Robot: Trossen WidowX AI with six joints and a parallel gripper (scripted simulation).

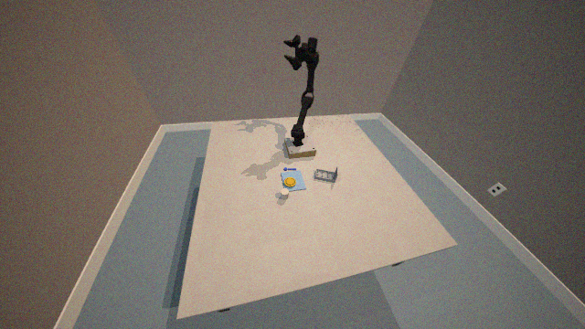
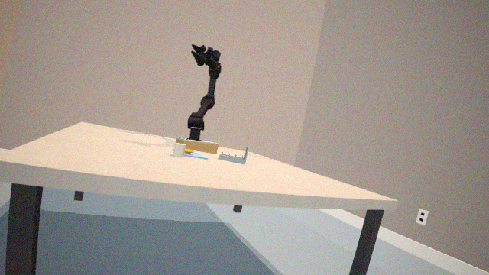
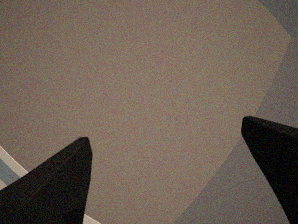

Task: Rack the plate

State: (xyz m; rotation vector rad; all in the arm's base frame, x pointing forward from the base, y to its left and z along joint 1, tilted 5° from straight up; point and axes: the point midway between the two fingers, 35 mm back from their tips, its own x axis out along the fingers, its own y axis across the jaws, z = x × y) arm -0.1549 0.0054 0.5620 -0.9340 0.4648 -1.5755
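Observation:
A yellow-orange plate [image 1: 290, 182] [image 2: 189, 151] lies flat on a light blue cloth or mat [image 1: 299, 185] [image 2: 202, 156]. The grey dish rack [image 1: 325, 175] [image 2: 232, 158] stands on the table to the right of the mat in the top and exterior views, with a taller end on its right side. Its slots hold nothing that I can see. My gripper [image 1: 285, 51] [image 2: 192, 48] [image 3: 170, 135] is open and empty. It is raised high above the table, far from the plate and the rack, and the wrist view shows only walls and a strip of floor edge between and around the fingers.
A white cup [image 1: 284, 193] [image 2: 179, 150] stands beside the mat, close to the plate. A small blue spoon-like object [image 1: 290, 169] lies behind the mat. The arm's base block [image 1: 302, 154] [image 2: 198, 146] stands behind these things.

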